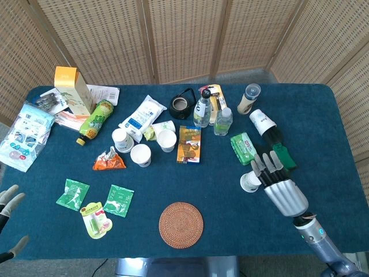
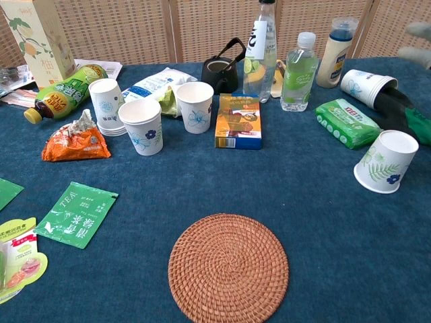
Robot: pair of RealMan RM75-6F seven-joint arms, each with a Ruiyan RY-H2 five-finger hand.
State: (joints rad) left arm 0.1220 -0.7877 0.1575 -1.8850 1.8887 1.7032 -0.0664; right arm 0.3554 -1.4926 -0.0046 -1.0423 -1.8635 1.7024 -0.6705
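— While my right hand [image 1: 281, 186] hovers with fingers spread and nothing in them, where's the cup?

— I see the leaf-print paper cup [image 2: 384, 161] upside down on the blue table [image 1: 219, 190], just left of your fingertips and below the green wipes pack [image 1: 244, 147]. I see your left hand [image 1: 8, 202] open too, at the table's left edge.

Paper cup [image 2: 384, 162] is seen upside down beside green packet [image 2: 347, 123]; fingertips [image 2: 416, 42], possibly the right hand's, at top-right edge.
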